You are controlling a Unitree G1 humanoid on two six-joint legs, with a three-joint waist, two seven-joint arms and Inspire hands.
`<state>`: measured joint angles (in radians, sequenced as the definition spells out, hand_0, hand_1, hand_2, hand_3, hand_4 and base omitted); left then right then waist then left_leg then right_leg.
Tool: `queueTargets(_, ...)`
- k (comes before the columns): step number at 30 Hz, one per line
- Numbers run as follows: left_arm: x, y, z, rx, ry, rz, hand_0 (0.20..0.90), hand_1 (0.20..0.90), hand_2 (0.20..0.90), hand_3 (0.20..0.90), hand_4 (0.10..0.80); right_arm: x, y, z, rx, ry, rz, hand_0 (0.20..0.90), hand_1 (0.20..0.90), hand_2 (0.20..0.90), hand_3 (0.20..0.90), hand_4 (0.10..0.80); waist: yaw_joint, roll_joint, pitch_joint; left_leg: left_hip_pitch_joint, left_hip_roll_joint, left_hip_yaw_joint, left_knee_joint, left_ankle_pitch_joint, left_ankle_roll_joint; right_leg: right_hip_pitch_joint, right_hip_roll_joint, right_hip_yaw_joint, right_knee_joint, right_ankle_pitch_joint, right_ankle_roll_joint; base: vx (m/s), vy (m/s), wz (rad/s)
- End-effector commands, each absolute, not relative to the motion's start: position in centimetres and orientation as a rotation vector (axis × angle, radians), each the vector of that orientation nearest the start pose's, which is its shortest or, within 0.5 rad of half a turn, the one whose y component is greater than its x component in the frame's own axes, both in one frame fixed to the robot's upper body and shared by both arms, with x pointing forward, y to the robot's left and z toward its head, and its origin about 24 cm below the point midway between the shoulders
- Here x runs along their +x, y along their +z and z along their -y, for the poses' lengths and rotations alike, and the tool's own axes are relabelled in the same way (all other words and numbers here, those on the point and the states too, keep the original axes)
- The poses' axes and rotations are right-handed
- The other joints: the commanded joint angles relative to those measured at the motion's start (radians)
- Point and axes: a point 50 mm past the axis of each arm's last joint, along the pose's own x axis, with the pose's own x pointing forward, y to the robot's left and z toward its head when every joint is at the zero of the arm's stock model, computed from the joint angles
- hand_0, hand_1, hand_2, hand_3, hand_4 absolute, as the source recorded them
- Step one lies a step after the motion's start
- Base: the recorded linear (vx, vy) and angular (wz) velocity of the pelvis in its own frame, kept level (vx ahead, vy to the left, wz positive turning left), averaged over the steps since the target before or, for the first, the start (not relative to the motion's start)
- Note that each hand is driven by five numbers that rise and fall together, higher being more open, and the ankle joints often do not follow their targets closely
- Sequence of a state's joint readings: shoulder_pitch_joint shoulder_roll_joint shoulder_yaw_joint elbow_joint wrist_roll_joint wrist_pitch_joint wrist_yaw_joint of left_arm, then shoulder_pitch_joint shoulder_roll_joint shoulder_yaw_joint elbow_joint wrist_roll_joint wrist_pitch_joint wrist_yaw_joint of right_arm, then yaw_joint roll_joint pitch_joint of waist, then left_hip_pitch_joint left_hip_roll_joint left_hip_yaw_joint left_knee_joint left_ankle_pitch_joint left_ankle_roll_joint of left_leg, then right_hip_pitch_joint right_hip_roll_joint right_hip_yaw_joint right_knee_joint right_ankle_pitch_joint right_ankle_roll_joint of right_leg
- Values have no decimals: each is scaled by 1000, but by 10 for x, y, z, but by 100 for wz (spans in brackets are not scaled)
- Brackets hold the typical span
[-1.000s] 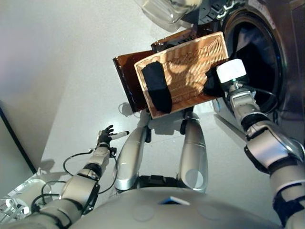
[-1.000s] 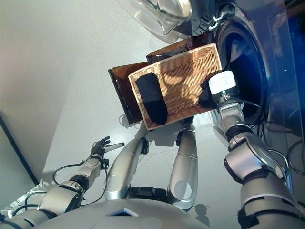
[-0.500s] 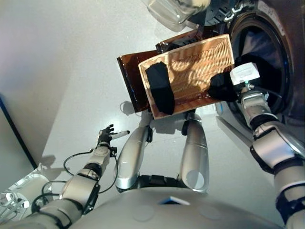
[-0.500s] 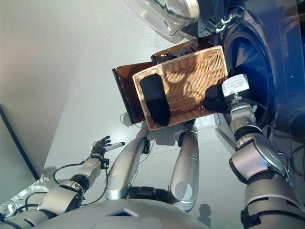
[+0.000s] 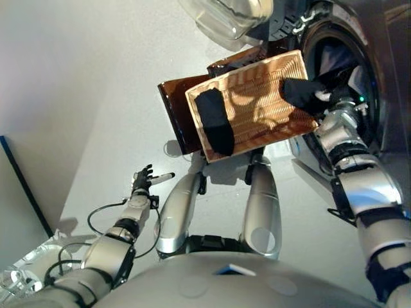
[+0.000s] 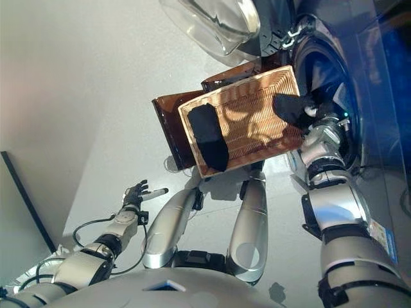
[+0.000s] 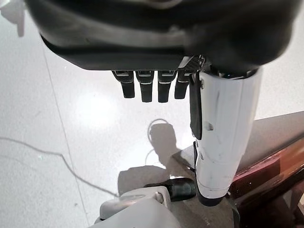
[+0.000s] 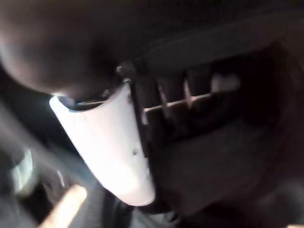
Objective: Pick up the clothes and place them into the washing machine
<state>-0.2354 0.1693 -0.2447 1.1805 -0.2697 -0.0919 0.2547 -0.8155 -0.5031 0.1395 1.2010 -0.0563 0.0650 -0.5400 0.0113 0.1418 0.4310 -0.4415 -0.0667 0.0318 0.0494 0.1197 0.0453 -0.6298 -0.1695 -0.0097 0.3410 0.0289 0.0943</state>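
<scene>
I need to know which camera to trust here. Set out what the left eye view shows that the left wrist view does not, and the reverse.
Only the left eye view shows the washing machine drum, the wicker tray, the dark cloth on it, and the right hand by the tray's right edge. Only the left wrist view shows the left hand's fingers close up. Both show the left hand above the pale floor, holding nothing.

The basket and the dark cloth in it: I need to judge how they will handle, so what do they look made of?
The basket looks like woven wicker or rattan, tan and matt: fine parallel ribs run across its floor. The dark cloth looks like soft black fabric, dull and limp, lying in the basket; the weave cannot be told.
</scene>
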Motion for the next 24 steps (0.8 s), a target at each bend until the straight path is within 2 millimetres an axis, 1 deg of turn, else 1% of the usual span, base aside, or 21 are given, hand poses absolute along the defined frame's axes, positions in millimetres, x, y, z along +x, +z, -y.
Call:
queueTargets(1,157,-141,-225,237,369,-996,900,900,900,900,800,347,85,319,-159,-857,-182,200,200,200,200,300,-34,-1,-5,4,-2,0,147,-137,-92,70,10,6,-43,18,25,13,-9,-10)
queueTargets(2,155,-142,-226,239,372,-1008,900,900,900,900,800,348,83,315,-2,-859,-157,200,200,200,200,300,-34,0,-8,3,-2,1,143,-133,-92,68,11,8,-46,21,25,6,-6,-11)
queueTargets(3,155,-142,-226,239,372,-1008,900,900,900,900,800,348,83,315,-2,-859,-157,200,200,200,200,300,-34,0,-9,2,-2,2,143,-132,-92,68,11,8,-47,22,25,20,13,-10)
queueTargets(4,149,-144,-228,240,377,-1023,900,900,900,900,800,345,73,311,265,-864,-132,200,200,200,200,300,-36,11,-9,11,0,7,140,-139,-93,70,12,11,-42,11,23,30,17,-5)
queueTargets(5,147,-145,-229,241,376,-1029,900,900,900,900,800,343,68,310,420,-877,-113,200,200,200,200,300,-36,16,-12,14,0,9,136,-138,-94,69,12,13,-42,9,23,0,0,0)
queueTargets(6,147,-145,-229,242,376,-1029,900,900,900,900,800,343,68,311,422,-877,-112,200,200,200,200,300,-35,15,-14,11,-1,10,133,-132,-93,67,12,13,-46,16,23,28,22,-10)
queueTargets(7,144,-146,-226,231,368,-1037,900,900,900,900,800,341,61,307,691,-898,-69,200,200,200,200,300,-35,31,-19,20,0,14,121,-135,-96,67,13,16,-45,5,24,25,19,-16)
queueTargets(8,144,-147,-227,234,367,-1039,900,900,900,900,800,340,60,308,696,-898,-69,200,200,200,200,300,-32,29,-21,22,0,15,119,-135,-96,67,13,17,-44,4,24,48,14,-16)
queueTargets(11,137,-150,-221,219,342,-1060,900,900,900,900,800,337,52,305,1027,-922,19,200,200,200,200,300,-29,52,-31,30,-1,18,95,-120,-101,69,12,20,-54,5,23,27,13,-14)
queueTargets(12,135,-151,-219,212,333,-1066,900,900,900,900,800,338,53,305,1129,-931,55,200,200,200,200,300,-27,63,-35,37,-1,18,89,-123,-102,71,13,21,-52,-5,24,53,13,-16)
queueTargets(13,132,-154,-214,196,312,-1077,900,900,900,900,800,336,56,310,1274,-965,125,200,200,200,200,300,-24,79,-42,45,-2,16,74,-118,-105,75,10,23,-57,-9,24,57,2,-13)
queueTargets(14,132,-153,-214,198,311,-1077,900,900,900,900,800,336,55,311,1277,-965,127,200,200,200,200,300,-22,80,-43,46,-2,16,71,-116,-105,75,10,22,-59,-8,24,15,-4,-9)
queueTargets(16,128,-156,-208,184,281,-1094,900,900,900,900,800,333,64,325,1416,-1031,223,200,200,200,200,300,-18,105,-54,58,-7,12,52,-108,-109,80,6,24,-61,-19,24,39,0,-1)
queueTargets(17,127,-157,-206,180,269,-1097,900,900,900,900,800,330,68,333,1430,-1056,253,200,200,200,200,300,-17,114,-57,62,-9,11,45,-104,-110,82,5,24,-63,-20,24,31,5,2)
queueTargets(18,127,-156,-205,180,267,-1095,900,900,900,900,800,330,69,334,1429,-1057,256,200,200,200,200,300,-16,115,-57,58,-9,11,42,-95,-110,79,4,24,-67,-10,24,43,11,5)
queueTargets(19,127,-157,-202,174,250,-1097,900,900,900,900,800,324,81,353,1439,-1102,314,200,200,200,200,300,-15,129,-64,72,-12,7,35,-103,-110,85,2,24,-61,-28,25,41,8,5)
queueTargets(20,127,-157,-201,171,246,-1096,900,900,900,900,800,323,92,362,1436,-1110,355,200,200,200,200,300,-13,137,-66,74,-13,7,29,-100,-111,85,0,26,-62,-28,26,39,8,7)
queueTargets(21,128,-157,-200,169,243,-1094,900,900,900,900,800,323,93,364,1435,-1110,358,200,200,200,200,300,-12,140,-65,70,-13,8,27,-91,-111,81,0,26,-65,-17,25,0,6,7)
queueTargets(22,128,-157,-200,167,242,-1090,900,900,900,900,800,316,108,380,1413,-1132,424,200,200,200,200,300,-14,149,-68,77,-16,9,21,-91,-112,79,-2,28,-63,-19,26,25,-2,6)
queueTargets(23,128,-157,-199,168,238,-1088,900,900,900,900,800,313,119,389,1393,-1134,460,200,200,200,200,300,-13,154,-71,82,-16,8,16,-95,-113,80,-3,31,-60,-28,28,0,0,0)
queueTargets(24,129,-157,-198,167,235,-1087,900,900,900,900,800,313,121,390,1391,-1134,462,200,200,200,200,300,-12,157,-69,78,-16,9,15,-87,-112,76,-3,31,-63,-17,27,54,-6,1)
